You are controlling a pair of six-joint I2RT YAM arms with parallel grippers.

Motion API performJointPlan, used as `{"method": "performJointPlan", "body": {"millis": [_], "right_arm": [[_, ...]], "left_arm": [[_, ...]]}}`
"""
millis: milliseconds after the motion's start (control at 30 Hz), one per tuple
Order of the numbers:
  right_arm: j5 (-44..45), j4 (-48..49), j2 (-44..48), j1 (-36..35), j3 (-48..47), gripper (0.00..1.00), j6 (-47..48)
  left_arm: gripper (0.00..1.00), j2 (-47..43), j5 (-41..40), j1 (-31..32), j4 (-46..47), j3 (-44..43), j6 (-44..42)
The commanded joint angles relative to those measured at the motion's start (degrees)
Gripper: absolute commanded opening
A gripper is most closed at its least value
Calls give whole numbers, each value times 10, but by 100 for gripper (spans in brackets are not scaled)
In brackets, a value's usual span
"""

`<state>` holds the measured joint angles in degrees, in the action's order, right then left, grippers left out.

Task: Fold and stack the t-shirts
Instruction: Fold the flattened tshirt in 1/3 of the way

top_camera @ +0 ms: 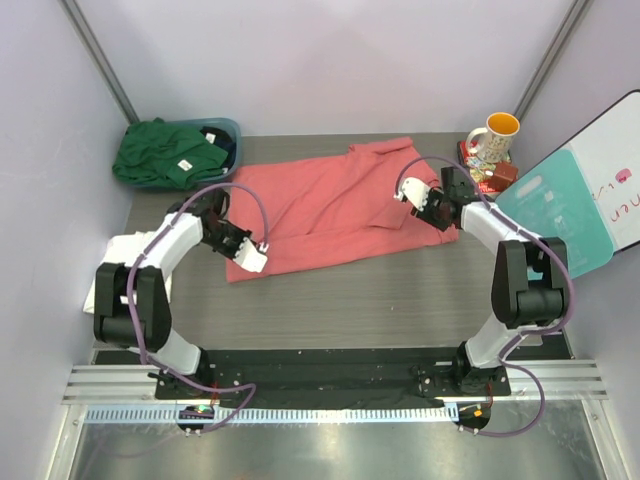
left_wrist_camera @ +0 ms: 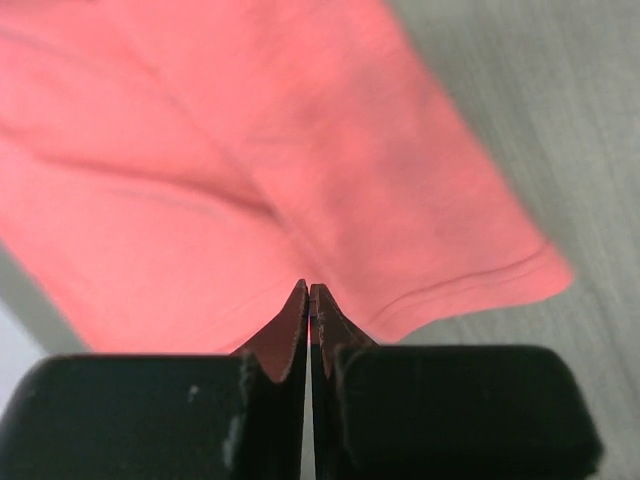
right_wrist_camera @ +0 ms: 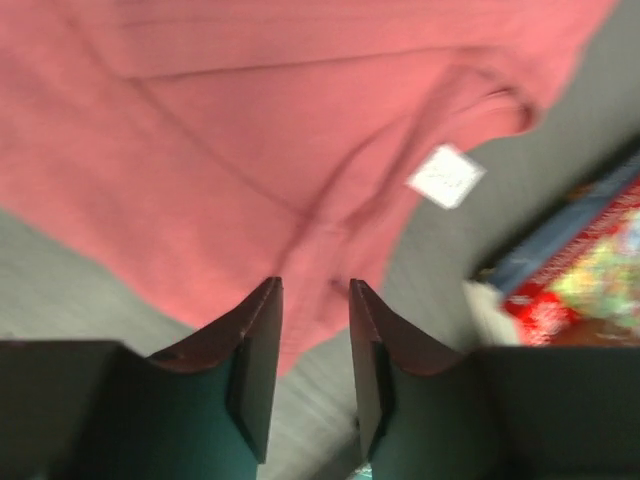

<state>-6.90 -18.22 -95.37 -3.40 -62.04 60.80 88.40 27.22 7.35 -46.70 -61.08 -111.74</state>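
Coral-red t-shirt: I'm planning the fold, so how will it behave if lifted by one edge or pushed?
Probably floppy: the coral-red t-shirt lies spread with soft creases, so a lifted edge would likely sag. Likely light: it looks thin. Pushed, it would probably bunch on the table rather than slide whole.

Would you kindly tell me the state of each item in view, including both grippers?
coral-red t-shirt: spread across the table, creased.
dark green t-shirt: bunched up in the teal tub.
white t-shirt: lying at the table's left edge.
mug: upright.
left gripper: shut, at the coral-red t-shirt's edge.
right gripper: open, over the coral-red t-shirt's edge.
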Motion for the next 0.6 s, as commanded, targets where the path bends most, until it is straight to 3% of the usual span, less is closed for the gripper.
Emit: {"method": "performJointPlan", "body": {"millis": [0,167,400,567], "right_arm": [[-64,-68,-38,26,-34,42,-86],[-100,-83,-77,46,-67,37,-120],[-74,-73,-118,46,-78,27,-118],[-68,-73,-123,46,-66,22,-116]], "left_arm": [[0,33,4,12,-61,-9,-58],[0,66,-16,20,-58,-15,-59],[0,106,-42,32,-35,-19,-25],[0,128,-103,40,-2,16,-13]]}}
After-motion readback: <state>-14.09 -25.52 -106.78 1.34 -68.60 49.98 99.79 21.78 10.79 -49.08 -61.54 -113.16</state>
